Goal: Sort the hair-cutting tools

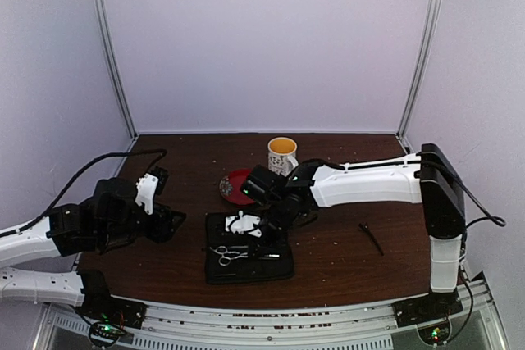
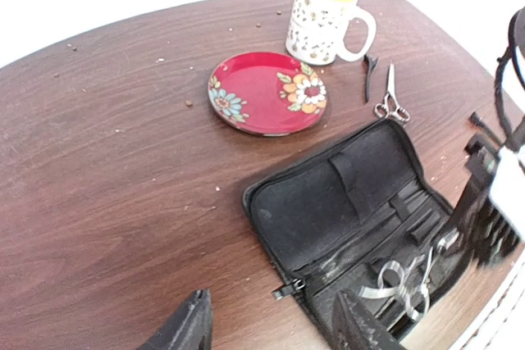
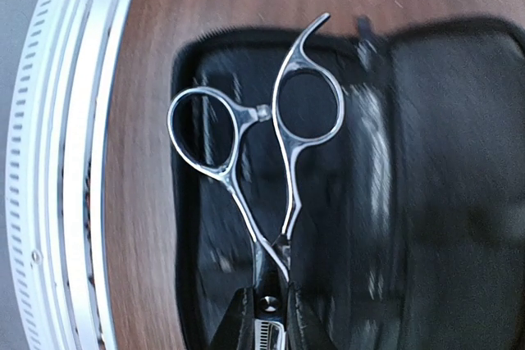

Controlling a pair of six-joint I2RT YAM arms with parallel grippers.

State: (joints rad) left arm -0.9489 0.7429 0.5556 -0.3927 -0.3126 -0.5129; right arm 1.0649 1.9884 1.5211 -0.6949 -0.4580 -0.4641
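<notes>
My right gripper (image 3: pixel 268 301) is shut on silver scissors (image 3: pixel 283 153) at their pivot, ring handles pointing away, over the open black zip case (image 3: pixel 443 202). In the top view this gripper (image 1: pixel 248 239) and its scissors (image 1: pixel 225 253) are over the case's near half (image 1: pixel 246 272). The second pair of scissors (image 2: pixel 392 96) and a thin black clip (image 2: pixel 369 75) lie on the table beside the mug (image 2: pixel 324 22). Another black clip (image 1: pixel 371 238) lies on the table to the right. My left gripper (image 2: pixel 275 325) is open and empty, just left of the case (image 2: pixel 344 194).
A red patterned saucer (image 2: pixel 267 92) sits behind the case, with the white mug (image 1: pixel 282 155) behind it. The right arm (image 1: pixel 369 182) reaches across the table's middle and hides the tools by the mug in the top view. The table's metal rail (image 3: pixel 57 161) runs along the near edge.
</notes>
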